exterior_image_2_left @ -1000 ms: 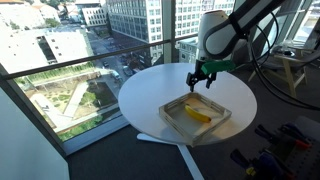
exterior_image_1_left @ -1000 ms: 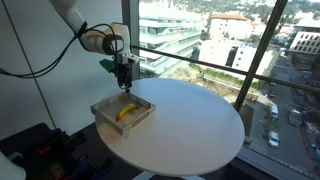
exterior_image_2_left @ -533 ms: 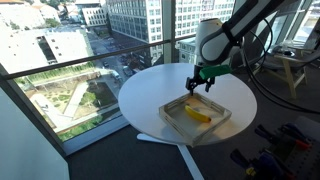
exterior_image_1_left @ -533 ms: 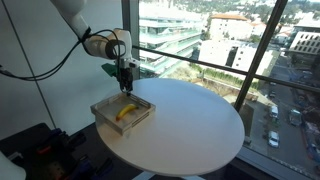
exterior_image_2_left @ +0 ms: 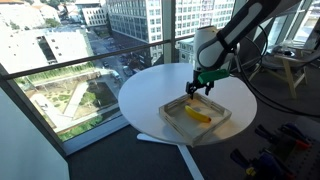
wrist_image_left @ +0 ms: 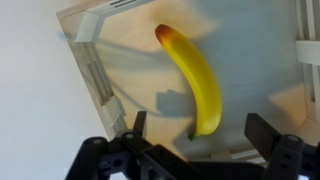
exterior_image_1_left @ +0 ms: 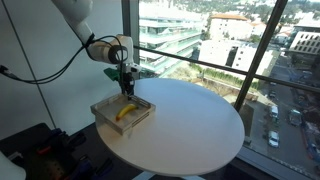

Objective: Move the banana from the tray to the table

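The banana lies flat on the pale floor of the tray, roughly in its middle and clear of all 4 low wooden walls. The tray sits near the edge of the round white table, and the rest of the top stretches away beyond it. The arm reaches in from above, and the gripper hangs pointing straight down over the tray, low above the banana. In the wrist view its 2 fingers stand wide apart, 1 on each side of the banana's nearer end. Tray floor shows between each finger and the peel, so nothing is gripped. The far tip of the banana is a dark orange-brown and points toward a corner of the tray. In both exterior views the fingertips sit above the tray's rim.
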